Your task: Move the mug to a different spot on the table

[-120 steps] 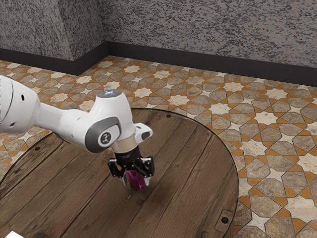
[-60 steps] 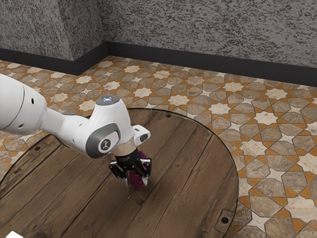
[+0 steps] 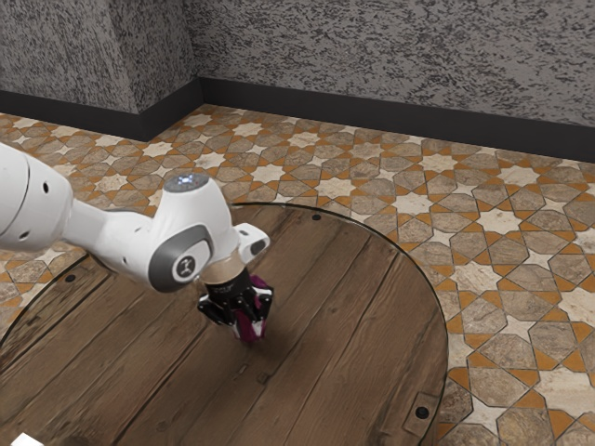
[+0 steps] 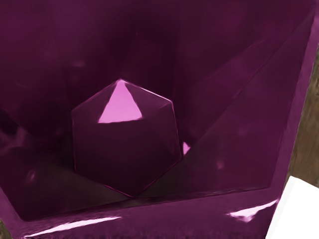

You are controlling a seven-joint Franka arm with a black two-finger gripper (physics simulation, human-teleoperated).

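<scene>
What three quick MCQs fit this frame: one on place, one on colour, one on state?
1. Where is the mug?
A. In the pincer, over the table
B. On the floor tiles
C. At the table's rim

2. Mug colour?
A. Green
B. Purple
C. White

3. Pincer state?
A. Open, clear of the mug
B. Shut on the mug
C. Shut on nothing

Answers:
1 A: the exterior view shows the mug between the black fingers above the wood.
2 B: it is glossy purple in both views.
3 B: the fingers press the mug from two sides.
</scene>
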